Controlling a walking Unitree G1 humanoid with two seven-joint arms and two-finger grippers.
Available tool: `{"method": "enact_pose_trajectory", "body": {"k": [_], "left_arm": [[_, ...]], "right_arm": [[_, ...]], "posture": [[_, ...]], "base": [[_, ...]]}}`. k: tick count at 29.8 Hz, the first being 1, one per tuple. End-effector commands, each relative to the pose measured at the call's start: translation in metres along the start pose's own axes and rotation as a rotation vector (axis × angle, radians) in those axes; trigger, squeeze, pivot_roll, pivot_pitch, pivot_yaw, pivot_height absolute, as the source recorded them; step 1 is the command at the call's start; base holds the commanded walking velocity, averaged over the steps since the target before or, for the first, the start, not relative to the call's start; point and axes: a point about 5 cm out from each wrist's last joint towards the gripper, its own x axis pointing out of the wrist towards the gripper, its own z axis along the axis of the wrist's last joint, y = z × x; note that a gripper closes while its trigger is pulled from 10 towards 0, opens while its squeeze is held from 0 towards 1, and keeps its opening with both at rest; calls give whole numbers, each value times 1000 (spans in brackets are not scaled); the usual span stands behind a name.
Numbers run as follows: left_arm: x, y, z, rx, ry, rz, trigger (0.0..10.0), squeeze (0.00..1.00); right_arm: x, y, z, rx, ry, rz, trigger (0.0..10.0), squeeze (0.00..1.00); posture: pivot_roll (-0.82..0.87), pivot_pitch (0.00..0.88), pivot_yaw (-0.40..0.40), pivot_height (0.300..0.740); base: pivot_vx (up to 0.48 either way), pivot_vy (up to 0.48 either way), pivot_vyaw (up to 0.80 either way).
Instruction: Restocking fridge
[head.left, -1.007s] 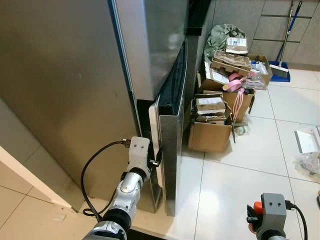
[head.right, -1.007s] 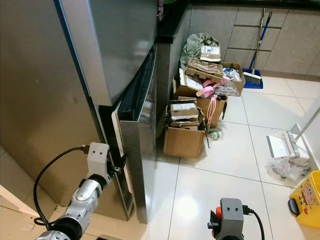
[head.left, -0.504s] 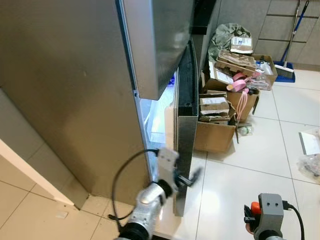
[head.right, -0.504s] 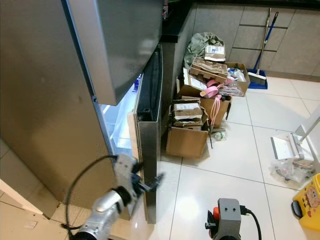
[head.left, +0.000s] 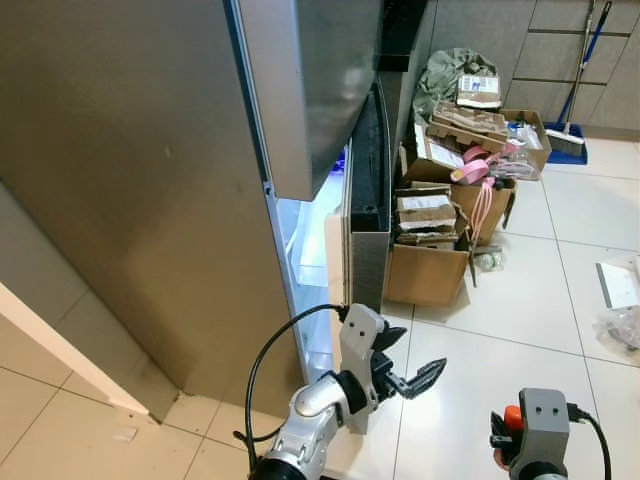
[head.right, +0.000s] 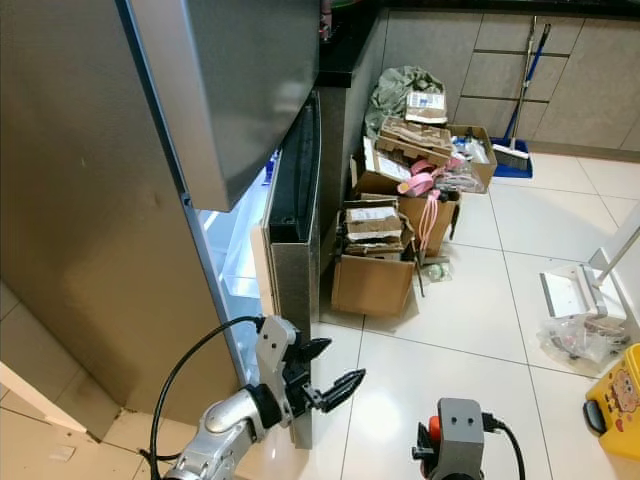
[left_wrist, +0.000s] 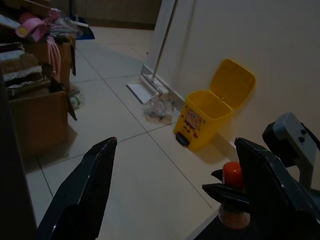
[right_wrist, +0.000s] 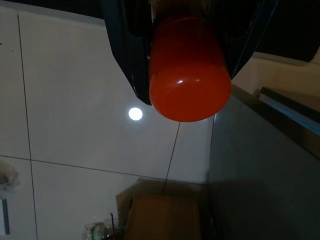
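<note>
The steel fridge (head.left: 150, 170) stands on the left. Its lower door (head.left: 369, 262) is ajar, and a lit interior (head.left: 310, 235) shows in the gap. My left gripper (head.left: 412, 360) hangs open and empty in front of the door's free edge, well above the floor. In the left wrist view its fingers (left_wrist: 82, 192) spread wide over the tiles. My right gripper (head.left: 503, 440) is low at the right, shut on a bottle with a red cap (right_wrist: 190, 70). The bottle's body is hidden.
Open cardboard boxes (head.left: 428, 262) full of clutter are stacked just beyond the door against the counter. A blue broom (head.left: 566, 140) leans at the back wall. A yellow bin (head.right: 614, 400) and a plastic bag (head.right: 572, 336) sit on the white tiles at right.
The lower fridge door has swung from nearly shut to ajar. My left gripper has come out of the door gap and moved right, in front of the door edge. The camera shifted a little.
</note>
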Motion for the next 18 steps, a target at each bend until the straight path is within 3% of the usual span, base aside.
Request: {"method": "enact_pose_trajectory", "body": {"k": [1, 7, 10, 11, 13, 14, 15, 18], "left_arm": [[-1, -4, -2, -2, 7, -3, 10000, 0], [-23, 0, -5, 65, 73, 16, 10000, 0], [-36, 16, -11, 116, 128, 162, 10000, 0], [-36, 16, -11, 116, 128, 162, 10000, 0], [-49, 33, -14, 145, 168, 299, 10000, 0], [-49, 33, -14, 145, 168, 299, 10000, 0], [-62, 44, -13, 139, 172, 389, 10000, 0], [-70, 48, -10, 133, 165, 423, 10000, 0]], "right_arm": [[-5, -3, -9, 22, 26, -23, 10000, 0], [-7, -2, -12, 27, 35, -25, 10000, 0], [-7, -1, -13, 29, 36, -24, 10000, 0], [-7, -1, -13, 29, 36, -24, 10000, 0], [-7, -1, -13, 30, 37, -23, 10000, 0], [-7, -1, -13, 30, 37, -23, 10000, 0], [-7, -1, -12, 29, 38, -20, 10000, 0], [-6, -1, -12, 28, 39, -18, 10000, 0]], "posture": [[-54, 196, 59, 740], [-44, 196, 62, 740], [-43, 197, 62, 740], [-43, 197, 62, 740], [-38, 198, 57, 740], [-38, 198, 57, 740], [-36, 198, 55, 740], [-34, 199, 53, 740]], "base": [[0, 0, 0], [0, 0, 0], [0, 0, 0], [0, 0, 0], [0, 0, 0], [0, 0, 0], [0, 0, 0], [0, 0, 0]]}}
